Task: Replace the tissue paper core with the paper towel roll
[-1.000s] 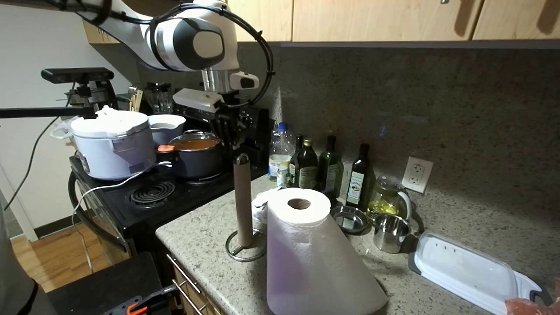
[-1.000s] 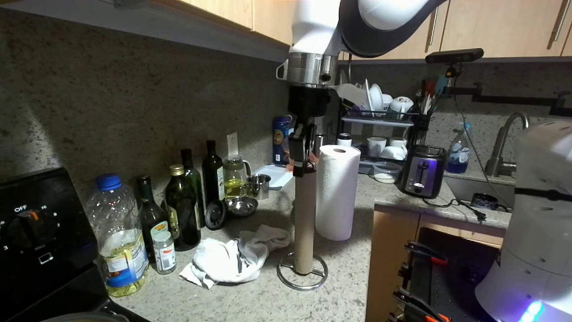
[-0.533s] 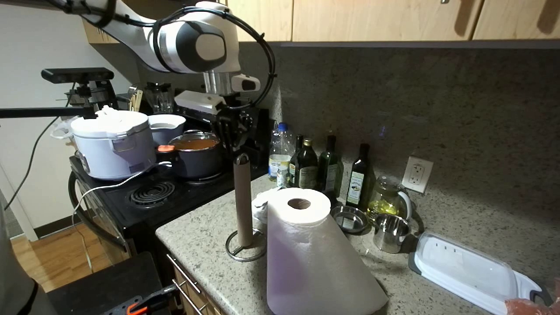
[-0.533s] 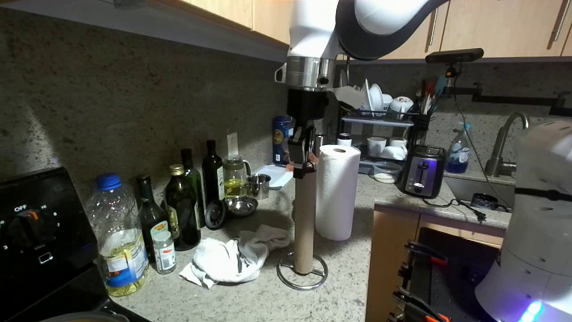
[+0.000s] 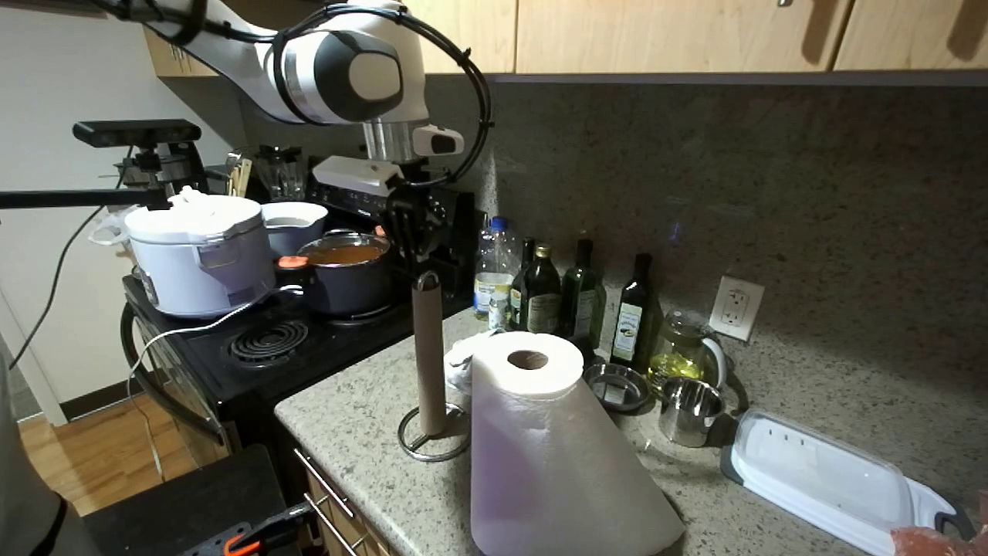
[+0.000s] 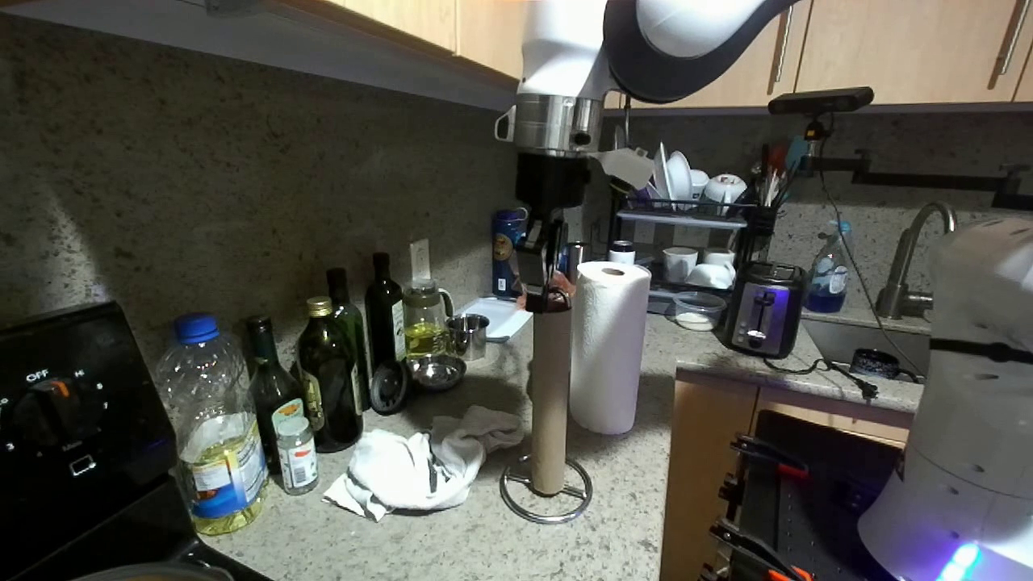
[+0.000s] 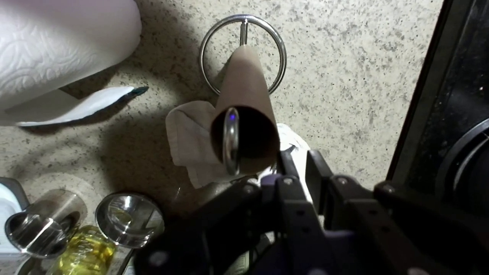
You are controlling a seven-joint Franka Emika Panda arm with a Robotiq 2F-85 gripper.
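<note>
The parted, empty jaws hang by the top of the cardboard tube (image 5: pixel 429 355), probably light, crushable and best pinched at the rim, on its stand (image 5: pixel 434 459) left of the paper roll (image 5: pixel 552 448) in both exterior views.

Below your gripper (image 7: pixel 300 157) you have a speckled counter (image 7: pixel 344 84). Nearly under the gripper stands a metal ring base (image 7: pixel 243 33), with a crumpled cloth (image 7: pixel 191 133) beside it; left of the gripper in your wrist view are the paper towel roll (image 7: pixel 72 49), a metal bowl (image 7: pixel 130 221) and a metal cup (image 7: pixel 46 225).
</note>
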